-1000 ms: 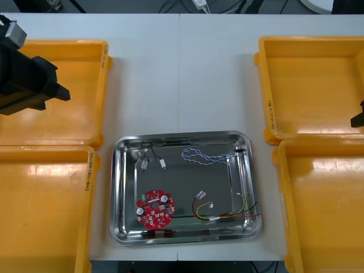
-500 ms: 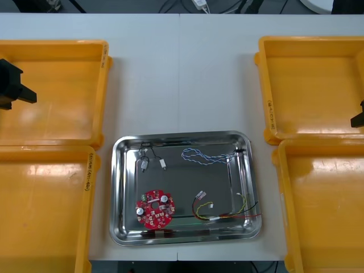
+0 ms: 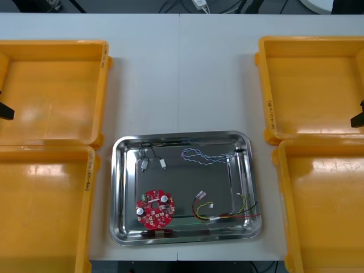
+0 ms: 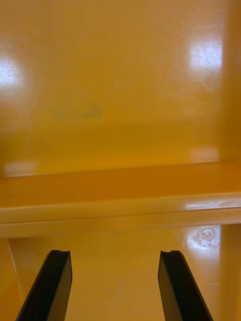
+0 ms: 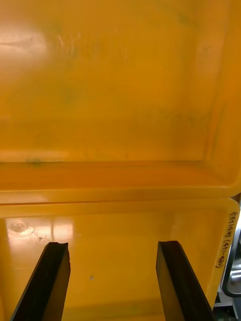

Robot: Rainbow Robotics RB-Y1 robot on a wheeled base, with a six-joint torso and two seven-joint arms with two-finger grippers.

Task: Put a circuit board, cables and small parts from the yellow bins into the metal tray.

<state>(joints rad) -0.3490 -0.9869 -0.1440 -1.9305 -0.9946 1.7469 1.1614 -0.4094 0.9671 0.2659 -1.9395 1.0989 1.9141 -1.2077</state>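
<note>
The metal tray (image 3: 116,187) lies at the table's middle front. In it are a round red circuit board (image 3: 154,209), a twisted blue and white cable (image 3: 206,155), a red and yellow cable (image 3: 226,212) and small metal parts (image 3: 145,162). My left gripper (image 3: 5,111) barely shows at the far left edge, over the left bins. In the left wrist view the left gripper (image 5: 113,247) is open and holds nothing, above the shared rims of two orange bins. My right gripper (image 3: 358,118) sits at the far right edge. In its wrist view the right gripper (image 4: 114,255) is likewise open over bare bin floor.
Two yellow bins (image 3: 54,91) (image 3: 42,210) flank the tray on the left and two more (image 3: 313,85) (image 3: 324,205) on the right; their floors look bare. A corner of the tray (image 5: 231,276) shows beside the left fingers. Bare table lies beyond the tray.
My left arm has drawn back to the left, from over the far left bin to the view's edge. The right arm and the tray's contents are unchanged.
</note>
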